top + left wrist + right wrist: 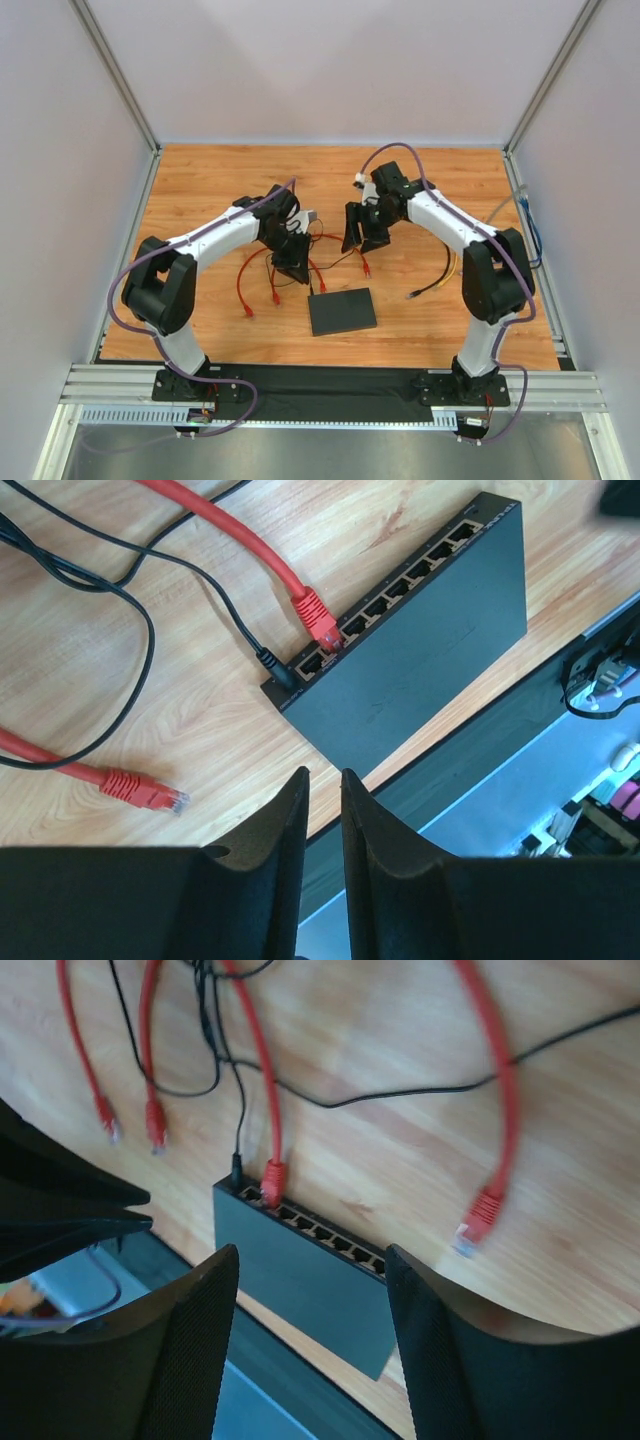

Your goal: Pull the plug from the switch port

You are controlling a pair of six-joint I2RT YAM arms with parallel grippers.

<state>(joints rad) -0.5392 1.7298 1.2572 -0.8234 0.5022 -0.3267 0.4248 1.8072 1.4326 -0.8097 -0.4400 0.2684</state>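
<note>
The switch (342,311) is a flat black box lying near the table's front, with its row of sockets facing away from the arm bases. In the left wrist view a red plug (318,620) sits in a socket near one end of the switch (420,660), beside a black power plug (272,665). My left gripper (322,780) hovers above and short of the switch; its jaws are almost together with nothing between them. My right gripper (312,1255) is open and empty, held high over the table behind the switch, near a loose red plug (272,1182).
Loose red cables lie on the wood: one plug end (145,790) lies near the left gripper and another (478,1218) lies beyond the switch's far end. Thin black wires (120,600) loop across the table. A black-and-yellow cable (440,280) lies at the right.
</note>
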